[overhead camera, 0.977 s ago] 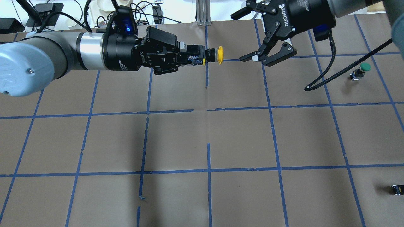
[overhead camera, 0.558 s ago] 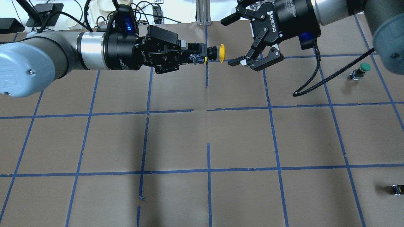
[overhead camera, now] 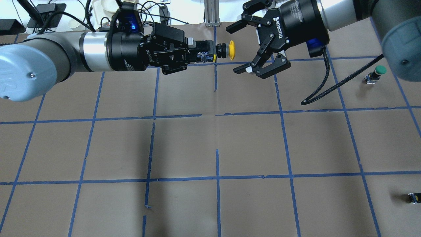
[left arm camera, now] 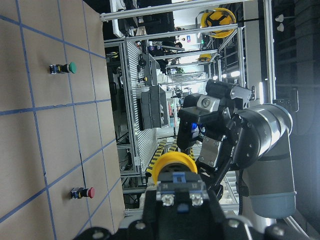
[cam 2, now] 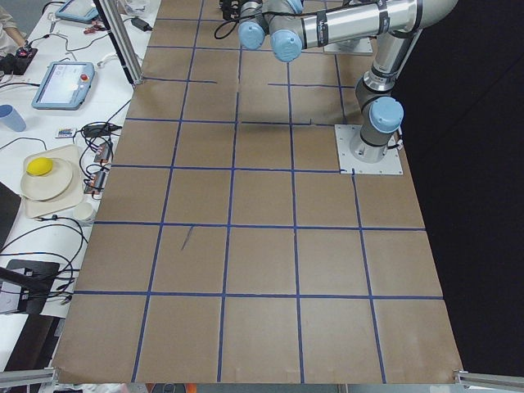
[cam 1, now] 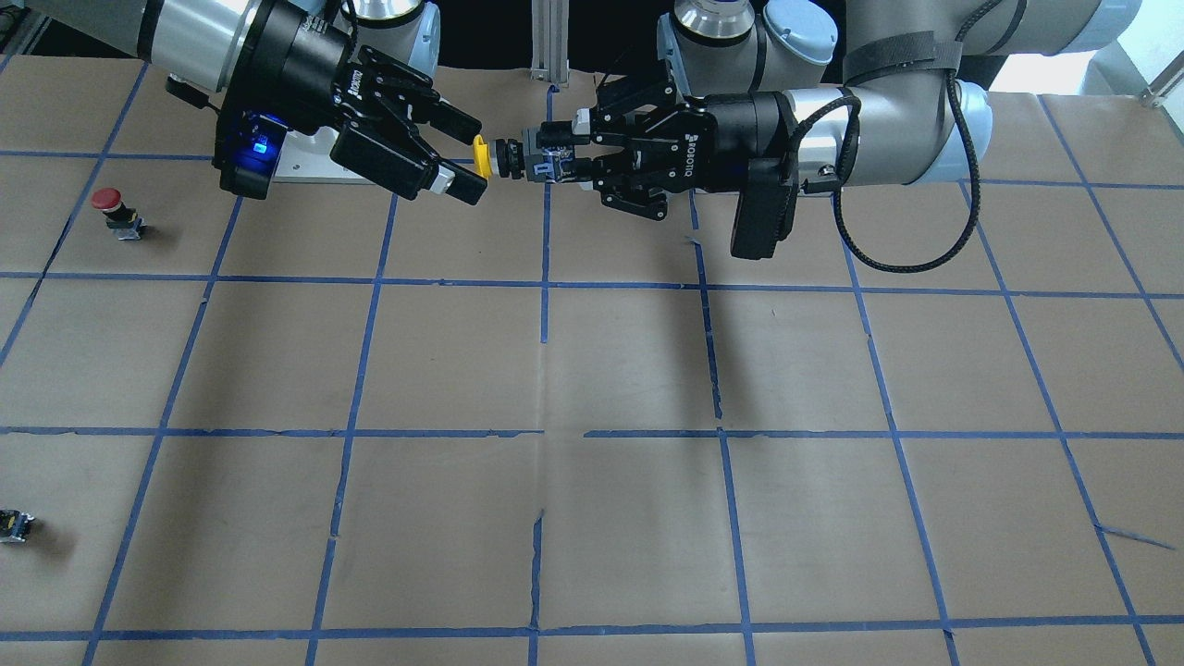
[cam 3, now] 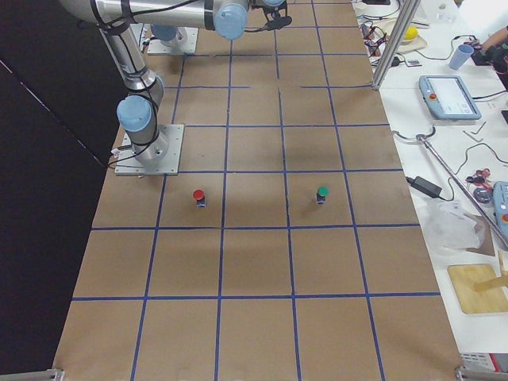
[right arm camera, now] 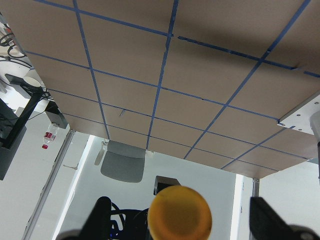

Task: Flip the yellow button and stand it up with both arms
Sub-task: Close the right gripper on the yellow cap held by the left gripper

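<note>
The yellow button (overhead camera: 231, 50) is held level above the table, with its cap pointing at my right gripper. My left gripper (overhead camera: 203, 54) is shut on the button's black-and-grey body (cam 1: 518, 157). My right gripper (overhead camera: 232, 50) is open, with one finger on each side of the yellow cap (cam 1: 480, 154) and not touching it. In the right wrist view the cap (right arm camera: 180, 214) sits centred between the two fingers (right arm camera: 102, 216). In the left wrist view the cap (left arm camera: 175, 163) lies just past the button's body, with the right gripper (left arm camera: 215, 145) behind it.
A green-capped button (overhead camera: 378, 73) and a small dark block (overhead camera: 413, 197) stand on the brown paper at the right. A red-capped button (cam 1: 116, 211) stands near the right arm's side. A black braided cable (overhead camera: 329, 85) hangs from the right wrist.
My right gripper has moved left towards the button, staying open, and its fingers now straddle the yellow cap. My left gripper has moved slightly farther away with the button.
</note>
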Tool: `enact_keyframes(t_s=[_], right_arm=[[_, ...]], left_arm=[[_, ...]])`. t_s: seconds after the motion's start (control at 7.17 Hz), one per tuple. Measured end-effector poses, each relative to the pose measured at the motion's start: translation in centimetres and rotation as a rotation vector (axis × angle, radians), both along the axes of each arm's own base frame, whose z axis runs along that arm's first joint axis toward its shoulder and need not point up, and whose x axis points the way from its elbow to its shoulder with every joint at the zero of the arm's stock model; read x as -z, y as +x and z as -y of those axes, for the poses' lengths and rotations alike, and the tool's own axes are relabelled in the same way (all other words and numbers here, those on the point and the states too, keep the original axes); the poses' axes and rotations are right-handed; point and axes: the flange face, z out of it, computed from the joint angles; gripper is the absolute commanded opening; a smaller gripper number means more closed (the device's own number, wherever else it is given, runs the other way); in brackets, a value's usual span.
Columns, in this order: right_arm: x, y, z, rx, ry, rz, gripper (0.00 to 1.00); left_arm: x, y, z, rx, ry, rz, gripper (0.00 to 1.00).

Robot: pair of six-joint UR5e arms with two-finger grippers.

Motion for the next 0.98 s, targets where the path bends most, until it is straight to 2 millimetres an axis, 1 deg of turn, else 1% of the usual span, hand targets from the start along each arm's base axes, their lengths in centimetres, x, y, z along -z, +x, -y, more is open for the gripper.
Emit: enact_keyframes(t_s=[0.14,0.28,0.42,0.56,0.7,0.84,0.98], right_arm=[[-0.11,0.04,0.0,0.005,0.004,0.004,0.78],[-0.21,0.08,-0.03,0.007,0.004,0.008,0.64],[-0.26,0.1,-0.04,0.007,0.004,0.012,0.43],[-0.26,0.11,-0.06,0.007,0.004,0.013,0.31],[-0.25,0.11,-0.07,0.007,0.003,0.014,0.24],[-0.25,0.12,-0.07,0.006,0.003,0.014,0.21],[-0.25,0.12,-0.07,0.006,0.003,0.014,0.21]], left_arm=[[0.02,0.0,0.02,0.0,0.0,0.0,0.07],[0.01,0.0,0.02,0.0,0.0,-0.001,0.07],[0.03,0.0,0.02,-0.001,0.0,-0.001,0.07],[0.04,0.0,0.02,0.0,0.0,-0.001,0.07],[0.04,0.0,0.01,0.0,-0.002,-0.001,0.07],[0.03,0.0,-0.01,0.0,-0.003,-0.001,0.07],[0.03,0.0,-0.04,0.0,-0.004,0.0,0.11]])
